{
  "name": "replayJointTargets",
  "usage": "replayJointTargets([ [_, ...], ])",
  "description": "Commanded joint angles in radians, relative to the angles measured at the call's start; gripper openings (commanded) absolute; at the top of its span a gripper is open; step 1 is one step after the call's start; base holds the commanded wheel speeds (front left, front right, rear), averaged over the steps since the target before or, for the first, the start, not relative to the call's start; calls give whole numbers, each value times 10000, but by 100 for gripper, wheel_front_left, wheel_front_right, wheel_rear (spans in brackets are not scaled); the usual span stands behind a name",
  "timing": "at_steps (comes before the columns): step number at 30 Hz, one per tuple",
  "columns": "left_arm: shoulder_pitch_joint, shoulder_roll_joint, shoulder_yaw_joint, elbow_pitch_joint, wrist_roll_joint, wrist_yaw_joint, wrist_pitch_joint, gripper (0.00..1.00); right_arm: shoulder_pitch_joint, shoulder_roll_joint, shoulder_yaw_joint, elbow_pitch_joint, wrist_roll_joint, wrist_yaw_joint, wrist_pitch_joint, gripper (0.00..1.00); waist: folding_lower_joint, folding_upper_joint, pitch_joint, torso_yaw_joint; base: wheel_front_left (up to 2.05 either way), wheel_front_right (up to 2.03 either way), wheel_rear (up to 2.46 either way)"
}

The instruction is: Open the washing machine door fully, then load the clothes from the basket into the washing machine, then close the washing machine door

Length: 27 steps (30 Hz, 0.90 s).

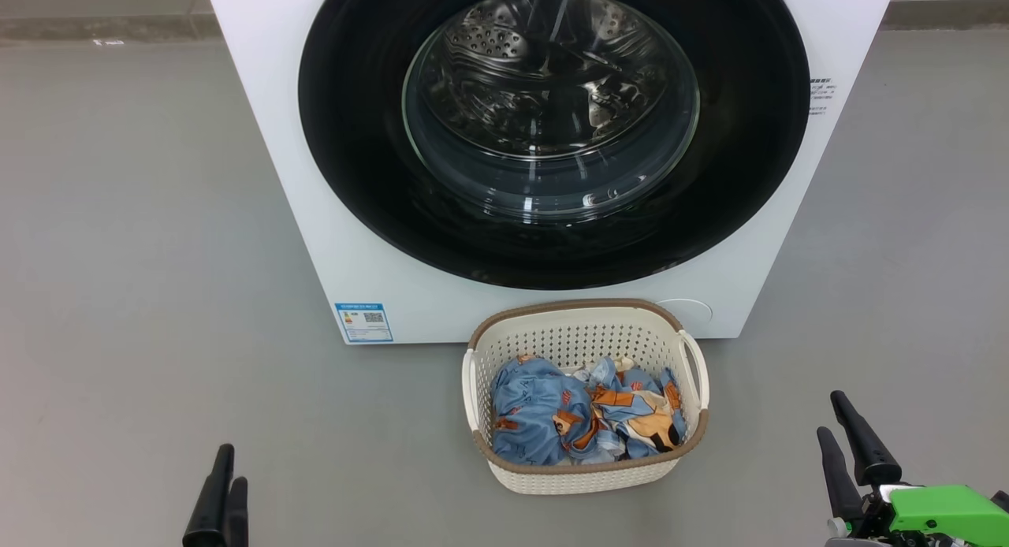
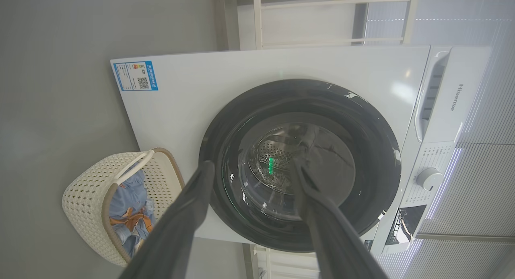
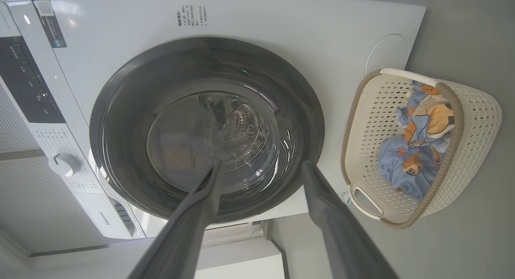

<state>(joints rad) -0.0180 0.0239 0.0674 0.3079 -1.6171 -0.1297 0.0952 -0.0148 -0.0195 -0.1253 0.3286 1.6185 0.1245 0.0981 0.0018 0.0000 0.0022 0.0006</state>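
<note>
The white washing machine [image 1: 260, 137] stands in front of me. Its door [image 1: 355, 137], with a black rim and a clear glass bowl, sits flush against the front, and the steel drum shows through the glass. The cream basket [image 1: 575, 304] sits on the floor against the machine's lower front and holds the blue bear-print clothes [image 1: 567, 413]. My left gripper [image 1: 225, 492] is low at the left and my right gripper [image 1: 830, 414] low at the right, both well short of the basket. In the wrist views, left gripper [image 2: 252, 164] and right gripper [image 3: 262, 165] are open and empty, pointing at the door [image 2: 362, 150] [image 3: 120, 110].
Grey floor [image 1: 118, 295] spreads on both sides of the machine and basket. A blue label [image 1: 363, 321] marks the machine's lower left corner. The control panel with its dial [image 2: 428, 178] runs along the machine's top. A round white cap [image 3: 386, 54] sits near the basket [image 3: 474, 122].
</note>
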Motion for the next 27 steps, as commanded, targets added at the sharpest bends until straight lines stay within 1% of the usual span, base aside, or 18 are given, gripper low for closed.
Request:
replayJointTargets([
  [1, -263, 144, -31, -292, 189, -1, -95, 100, -295, -123, 79, -291, -116, 5, -84, 100, 4, 0, -13, 4, 0, 0, 0],
  [5, -272, 216, -117, -367, 372, -1, -216, 100, -332, -205, 203, -330, -343, 7, -219, 100, -16, 0, -2, 9, 0, 0, 0],
  [12, -320, 349, -235, -517, 1023, -1, -422, 100, -464, -341, 351, -384, -1059, 11, -431, 100, -18, 0, 0, 13, 0, 0, 0],
  [17, -351, 480, -312, -591, 1868, -2, -570, 100, -546, -423, 457, -406, -1702, 13, -580, 100, -18, 0, -3, 18, 0, 0, 0],
  [18, -351, 480, -312, -591, 1868, -2, -570, 100, -546, -423, 457, -406, -1702, 13, -580, 100, -18, 0, -3, 18, 0, 0, 0],
  [20, -356, 493, -305, -585, 2394, -2, -658, 100, -581, -446, 520, -373, -2041, 14, -669, 100, -18, 0, -13, 21, 0, 0, 0],
  [27, -361, 525, -321, -570, 3624, 2, -864, 100, -667, -549, 771, -305, -2973, 18, -876, 100, -18, 0, -35, 9, 0, 0, 0],
])
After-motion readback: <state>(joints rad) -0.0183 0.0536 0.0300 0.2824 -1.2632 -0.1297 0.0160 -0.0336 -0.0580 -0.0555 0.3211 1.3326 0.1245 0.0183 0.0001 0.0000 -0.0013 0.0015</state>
